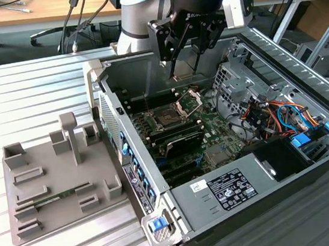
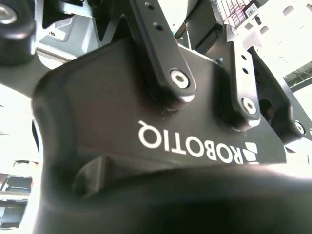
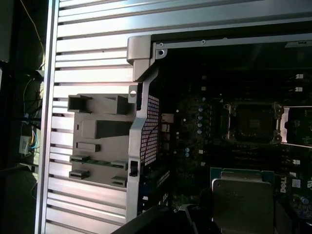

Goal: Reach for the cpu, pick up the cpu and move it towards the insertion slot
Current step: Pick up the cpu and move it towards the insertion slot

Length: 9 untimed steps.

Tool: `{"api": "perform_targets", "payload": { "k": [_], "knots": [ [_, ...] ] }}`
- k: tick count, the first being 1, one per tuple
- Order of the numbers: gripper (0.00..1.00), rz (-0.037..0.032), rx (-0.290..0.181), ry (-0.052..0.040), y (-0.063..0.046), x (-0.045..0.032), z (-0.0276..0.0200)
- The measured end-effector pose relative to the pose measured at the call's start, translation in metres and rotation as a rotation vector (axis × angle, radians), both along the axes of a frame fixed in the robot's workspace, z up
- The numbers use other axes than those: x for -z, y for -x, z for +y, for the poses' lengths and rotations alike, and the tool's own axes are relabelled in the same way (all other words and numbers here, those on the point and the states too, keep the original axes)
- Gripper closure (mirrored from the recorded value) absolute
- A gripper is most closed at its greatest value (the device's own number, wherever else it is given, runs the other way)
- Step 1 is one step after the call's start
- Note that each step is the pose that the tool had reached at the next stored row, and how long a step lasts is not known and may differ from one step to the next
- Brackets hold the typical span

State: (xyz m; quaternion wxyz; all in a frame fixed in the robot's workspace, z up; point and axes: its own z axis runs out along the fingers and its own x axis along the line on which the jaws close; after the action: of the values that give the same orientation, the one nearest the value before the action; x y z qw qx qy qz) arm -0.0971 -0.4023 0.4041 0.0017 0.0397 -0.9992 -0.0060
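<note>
The jaws [image 1: 183, 57] grip the cpu [image 3: 242, 201] above the open computer case [image 1: 161, 187], just short of the insertion slot [image 1: 168, 119] on the motherboard [image 1: 214, 153].

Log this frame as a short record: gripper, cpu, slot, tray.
gripper: raised over the open computer case, above the motherboard
cpu: near the camera in the first wrist view, silver face showing, not yet at the slot
insertion slot: dark inside, metal frame swung open
grey tray: outside the case, at the exterior view's left
memory stick: lying in the tray
</note>
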Motion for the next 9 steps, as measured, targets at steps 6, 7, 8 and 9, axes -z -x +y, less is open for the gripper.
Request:
{"api": "perform_targets", "payload": {
  "k": [6,7,8,9],
  "knots": [
    [0.45,-0.0001,0.000,-0.0001,-0.0055,0.0000,0.0000],
    [0.45,-0.0001,0.000,0.0000,-0.0063,0.0000,0.0000],
    [0.45,-0.0001,0.000,-0.0001,-0.0068,0.0001,0.0000],
    [0.45,0.0000,0.000,0.0000,-0.0072,0.0000,0.0000]
  ]
}}
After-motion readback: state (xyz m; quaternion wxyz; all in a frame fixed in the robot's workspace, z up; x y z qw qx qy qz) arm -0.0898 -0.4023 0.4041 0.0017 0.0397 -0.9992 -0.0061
